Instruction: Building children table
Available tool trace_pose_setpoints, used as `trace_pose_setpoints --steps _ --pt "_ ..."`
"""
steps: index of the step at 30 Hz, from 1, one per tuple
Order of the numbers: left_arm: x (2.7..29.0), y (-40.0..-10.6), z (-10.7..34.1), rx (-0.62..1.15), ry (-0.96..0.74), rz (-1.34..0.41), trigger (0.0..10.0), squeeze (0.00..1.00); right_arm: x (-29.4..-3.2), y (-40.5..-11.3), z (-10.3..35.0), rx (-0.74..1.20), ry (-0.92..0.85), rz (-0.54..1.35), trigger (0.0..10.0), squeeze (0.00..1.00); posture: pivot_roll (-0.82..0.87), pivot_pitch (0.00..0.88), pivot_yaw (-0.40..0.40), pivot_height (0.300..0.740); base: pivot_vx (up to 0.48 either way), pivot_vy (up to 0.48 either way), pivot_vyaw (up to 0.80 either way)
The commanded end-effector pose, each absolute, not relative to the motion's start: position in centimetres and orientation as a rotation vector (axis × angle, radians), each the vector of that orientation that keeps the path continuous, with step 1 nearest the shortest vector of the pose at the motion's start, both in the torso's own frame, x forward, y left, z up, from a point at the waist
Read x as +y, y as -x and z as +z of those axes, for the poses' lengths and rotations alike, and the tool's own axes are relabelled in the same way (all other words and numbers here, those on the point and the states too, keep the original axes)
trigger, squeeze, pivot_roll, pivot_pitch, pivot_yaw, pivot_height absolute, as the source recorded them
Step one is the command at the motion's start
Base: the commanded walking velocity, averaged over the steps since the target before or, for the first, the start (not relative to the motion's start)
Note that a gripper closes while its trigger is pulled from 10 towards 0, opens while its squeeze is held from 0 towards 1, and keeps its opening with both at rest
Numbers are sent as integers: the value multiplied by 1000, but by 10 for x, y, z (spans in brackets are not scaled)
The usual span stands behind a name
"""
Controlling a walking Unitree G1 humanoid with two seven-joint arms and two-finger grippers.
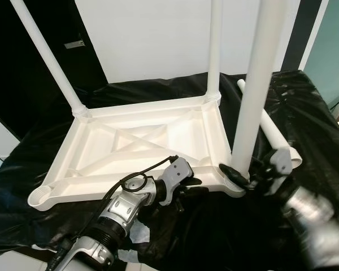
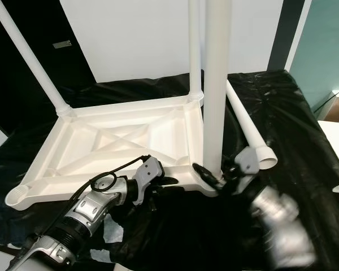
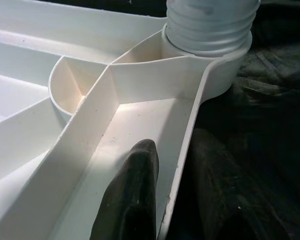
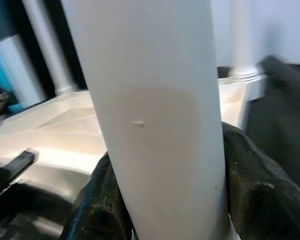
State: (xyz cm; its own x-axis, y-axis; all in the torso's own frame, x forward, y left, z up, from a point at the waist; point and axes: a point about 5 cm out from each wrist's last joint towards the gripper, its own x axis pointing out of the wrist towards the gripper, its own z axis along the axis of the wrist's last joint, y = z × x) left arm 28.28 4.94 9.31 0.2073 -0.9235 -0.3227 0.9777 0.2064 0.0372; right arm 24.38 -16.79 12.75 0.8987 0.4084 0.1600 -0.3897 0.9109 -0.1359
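Tabletop (image 1: 130, 141), white plastic, is lying upside down on black sheeting (image 1: 305, 107) in front of us, ribbed underside facing up. We count four legs total: three already standing in corner sockets and one loose. Going left to right: the near-left corner socket (image 1: 40, 196) has nothing in it, then the far-left leg (image 1: 48, 53) leans up and away to the left, then the far-right leg (image 1: 214, 48) stands straight, then the near-right leg (image 1: 259, 79) is closest to us and sits in its socket at the near-right corner. The fourth leg (image 1: 268, 124) lies flat on the sheeting just to the right of the tabletop.

Our left gripper (image 1: 187, 182) is at the tabletop's near edge, close to that near-right corner. In the left wrist view one finger (image 3: 132, 200) is inside the rim and the other outside, so it's pinching the edge wall. Our right gripper (image 1: 240, 176) is wrapped around the bottom of the near-right leg, just above the socket, with black fingers (image 4: 257, 185) pressed on both sides of the white tube
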Motion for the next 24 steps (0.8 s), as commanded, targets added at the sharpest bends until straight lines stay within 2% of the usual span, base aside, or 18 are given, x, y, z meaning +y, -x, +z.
trace_pose_setpoints --steps 1,8,9,10,11,12,13,14,17,18,21,24 --pt "51 -265 69 380 -260 -1439 10000 0 -193 -247 126 -161 96 185 0 0 -75 0 104 740 0 0 0" --pt "51 -267 70 379 -265 -1443 10000 0 -179 -241 123 -184 115 217 0 0 -88 0 117 740 0 0 0" --pt "51 -268 70 378 -268 -1445 10000 0 -172 -240 122 -188 135 287 2706 0 -96 0 122 740 0 0 0" --pt "51 -268 70 378 -268 -1445 10000 0 -172 -240 122 -188 135 287 2706 0 -96 0 122 740 0 0 0" --pt "50 -269 71 377 -271 -1446 10000 0 -168 -241 120 -171 148 357 10000 0 -99 0 123 740 0 0 0" --pt "50 -269 71 377 -271 -1446 10000 0 -168 -241 120 -171 148 357 10000 0 -99 0 123 740 0 0 0" --pt "50 -270 71 377 -274 -1448 10000 0 -166 -240 119 -161 151 448 10000 1000 -101 0 129 740 0 0 0" --pt "51 -270 71 377 -276 -1449 10000 0 -169 -242 121 -152 170 518 10000 1000 -101 0 126 740 0 0 0" --pt "51 -270 71 378 -277 -1450 10000 0 -171 -243 123 -149 185 538 10000 1000 -103 0 124 740 0 0 0" --pt "51 -270 70 379 -277 -1448 10000 0 -173 -245 128 -163 211 577 10000 0 -102 0 122 740 0 0 0" --pt "49 -270 70 377 -274 -1449 10000 0 -179 -254 147 -224 302 662 10000 0 -104 0 123 740 0 0 0" --pt "49 -270 71 376 -274 -1450 10000 0 -178 -257 152 -223 323 700 10000 0 -104 0 123 740 0 0 0"
